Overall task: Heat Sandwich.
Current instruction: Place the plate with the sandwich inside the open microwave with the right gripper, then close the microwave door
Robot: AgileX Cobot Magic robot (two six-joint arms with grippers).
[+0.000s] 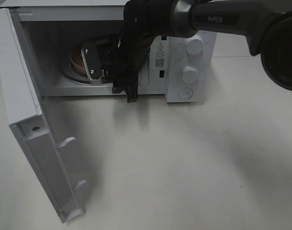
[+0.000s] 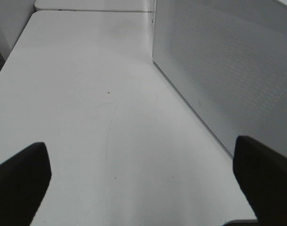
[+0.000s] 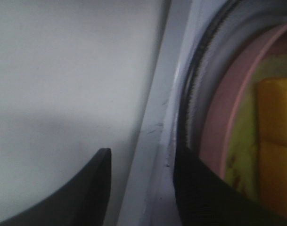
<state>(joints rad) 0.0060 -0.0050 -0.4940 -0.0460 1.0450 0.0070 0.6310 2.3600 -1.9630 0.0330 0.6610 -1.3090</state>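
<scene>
Black fingers of the right hand (image 3: 142, 157) are seen parted to a moderate gap inside the microwave (image 1: 189, 52). Nothing is caught between them, and only the microwave's front edge and the counter before it show in the gap. Just beside one finger, outside the gap, the rim of the pink plate (image 3: 221, 122) is found resting on the turntable (image 1: 74, 77); whether finger and rim touch cannot be told. A little beyond the rim the sandwich (image 3: 275, 136) lies on the plate, its orange-yellow filling visible. The plate is judged to be set there so that the sandwich can be turned while heated, and the fingers to be kept apart so that the hand can be drawn out without dragging it. Farther out from the hand, the door (image 1: 26, 105) is swung wide, which leaves the arm room; it would need shutting before heat is set at the knobs (image 1: 190, 73). Well apart from all this, the left hand (image 2: 139, 150) is held spread wide and empty above the counter (image 2: 86, 94), beside a perforated white panel (image 2: 228, 70), presumably parked clear of the work.
</scene>
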